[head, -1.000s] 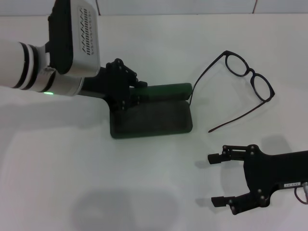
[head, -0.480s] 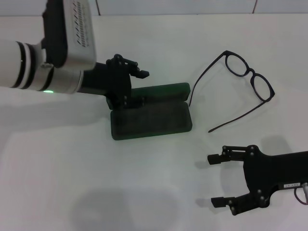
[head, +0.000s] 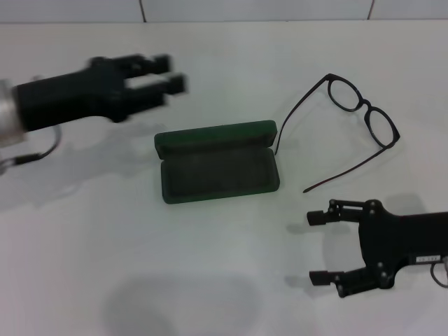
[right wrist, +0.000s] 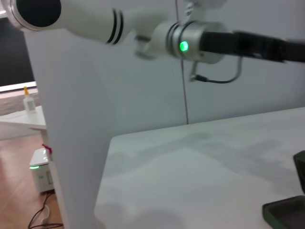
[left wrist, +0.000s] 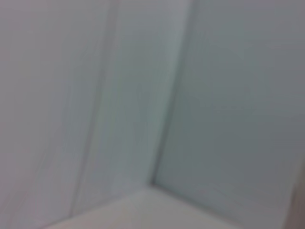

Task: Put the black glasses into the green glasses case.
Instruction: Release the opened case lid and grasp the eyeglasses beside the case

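Note:
The green glasses case point(head: 218, 175) lies open in the middle of the white table, its lid point(head: 213, 136) folded back and its felt-lined tray empty. A corner of the case also shows in the right wrist view point(right wrist: 286, 213). The black glasses point(head: 362, 111) lie to the case's right and farther back, temple arms unfolded, one arm tip close to the case's right end. My left gripper point(head: 175, 72) is open and empty, above and behind the case's left end. My right gripper point(head: 313, 249) is open and empty at the front right, short of the glasses.
The white table point(head: 210, 280) ends at a tiled wall at the back. The left wrist view shows only a wall corner point(left wrist: 157, 181). The right wrist view shows my left arm point(right wrist: 190, 45) above the table and the table's side edge point(right wrist: 102, 181).
My left gripper has let go of the case's lid and swung up and to the left. The case lies fully uncovered, lid open. The right gripper has barely moved.

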`<state>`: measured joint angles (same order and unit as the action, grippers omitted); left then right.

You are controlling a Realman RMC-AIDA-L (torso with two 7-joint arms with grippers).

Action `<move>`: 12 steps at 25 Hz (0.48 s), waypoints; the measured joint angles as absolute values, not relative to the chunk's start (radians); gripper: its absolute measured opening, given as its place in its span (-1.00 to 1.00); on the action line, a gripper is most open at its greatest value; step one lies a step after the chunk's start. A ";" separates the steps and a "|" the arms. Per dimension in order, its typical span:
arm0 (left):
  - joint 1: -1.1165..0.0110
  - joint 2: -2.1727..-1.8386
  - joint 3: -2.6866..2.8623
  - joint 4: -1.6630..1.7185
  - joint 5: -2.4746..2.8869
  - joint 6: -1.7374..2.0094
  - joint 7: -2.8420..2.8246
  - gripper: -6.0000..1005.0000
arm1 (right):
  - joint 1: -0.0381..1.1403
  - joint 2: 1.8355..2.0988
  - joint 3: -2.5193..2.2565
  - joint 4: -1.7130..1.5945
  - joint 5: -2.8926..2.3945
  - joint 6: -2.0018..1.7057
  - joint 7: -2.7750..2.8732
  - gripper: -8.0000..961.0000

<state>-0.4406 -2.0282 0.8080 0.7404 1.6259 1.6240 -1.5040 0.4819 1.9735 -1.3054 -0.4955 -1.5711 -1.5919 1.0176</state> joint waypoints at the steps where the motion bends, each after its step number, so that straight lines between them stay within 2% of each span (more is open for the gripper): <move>1: -0.436 -2.011 0.769 0.675 1.602 1.645 -1.487 0.08 | 0.482 1.973 -1.298 -0.495 -1.571 -1.592 1.022 0.83; 4: -0.391 -1.985 0.723 0.586 1.599 1.667 -1.422 0.09 | 0.482 1.972 -1.271 -0.496 -1.571 -1.594 1.026 0.83; 6: -0.344 -1.983 0.722 0.585 1.622 1.685 -1.341 0.09 | 0.479 1.973 -1.248 -0.495 -1.572 -1.594 1.027 0.83; 12: -0.206 -2.026 0.717 0.653 1.726 1.714 -1.138 0.15 | 0.451 1.965 -1.185 -0.496 -1.574 -1.593 1.037 0.83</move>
